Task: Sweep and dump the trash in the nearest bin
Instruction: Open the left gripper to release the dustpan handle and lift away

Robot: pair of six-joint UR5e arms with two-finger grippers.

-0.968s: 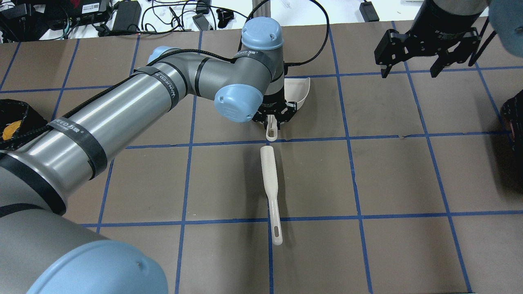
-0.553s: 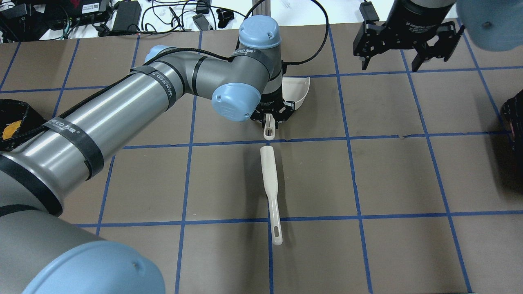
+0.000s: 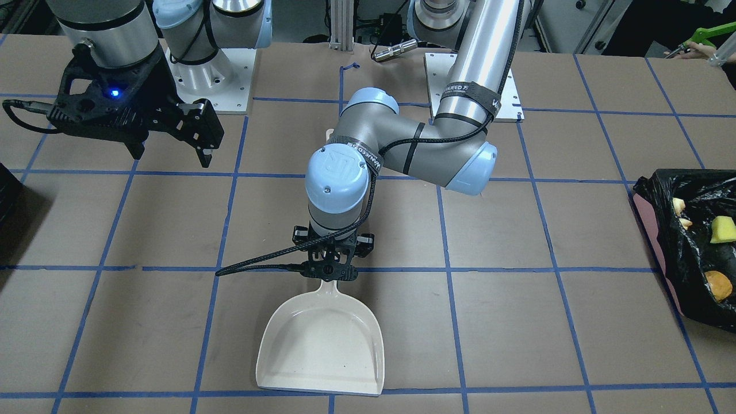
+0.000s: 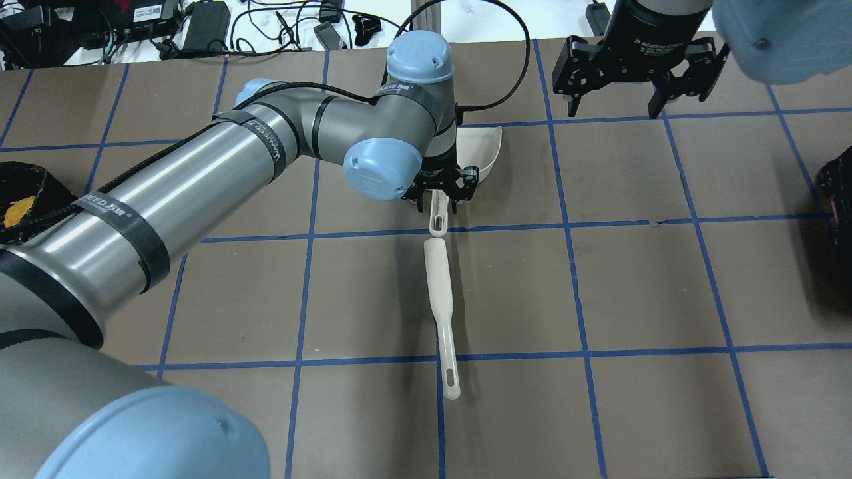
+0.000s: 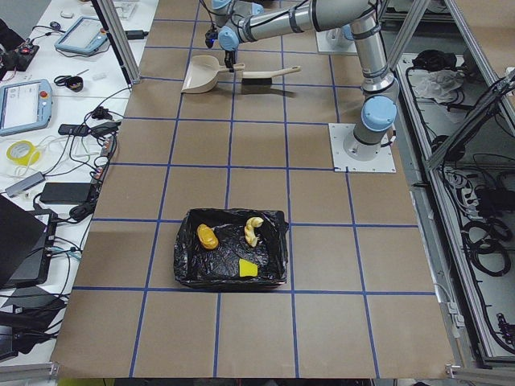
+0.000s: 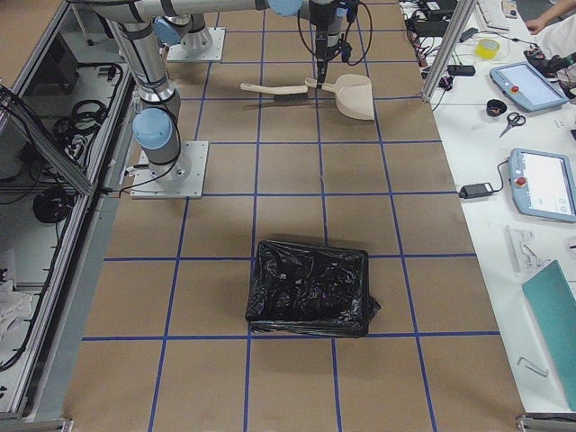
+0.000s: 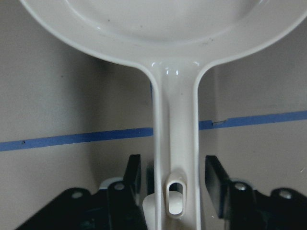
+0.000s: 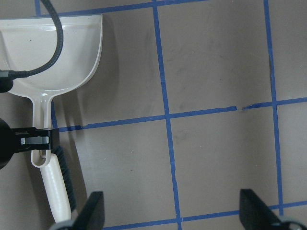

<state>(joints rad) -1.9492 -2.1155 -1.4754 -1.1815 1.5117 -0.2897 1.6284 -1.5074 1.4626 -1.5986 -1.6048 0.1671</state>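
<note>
Trash point(image 3: 723, 230) lies inside the black-lined bin point(image 5: 185, 265): a potato-like lump point(image 5: 208, 236), a braided pastry point(image 5: 253, 231) and a yellow-green bit point(image 5: 249, 268), well apart from both arms. Far along the table point(image 5: 322, 338), the left gripper point(image 7: 173, 176) straddles the cream dustpan point(image 3: 322, 345) handle, fingers spread, a gap on either side. A brush point(image 4: 441, 299) lies just beside the handle's end. The right gripper point(image 4: 614, 106) hovers spread wide, holding nothing.

Silver-grey tubular left arm point(image 4: 200, 173), pale-blue joint caps point(image 3: 336, 167), black strap bands with white lettering point(image 4: 266, 140), braided black cable point(image 3: 259, 265), white bolted base plates point(image 3: 238, 92)
</note>
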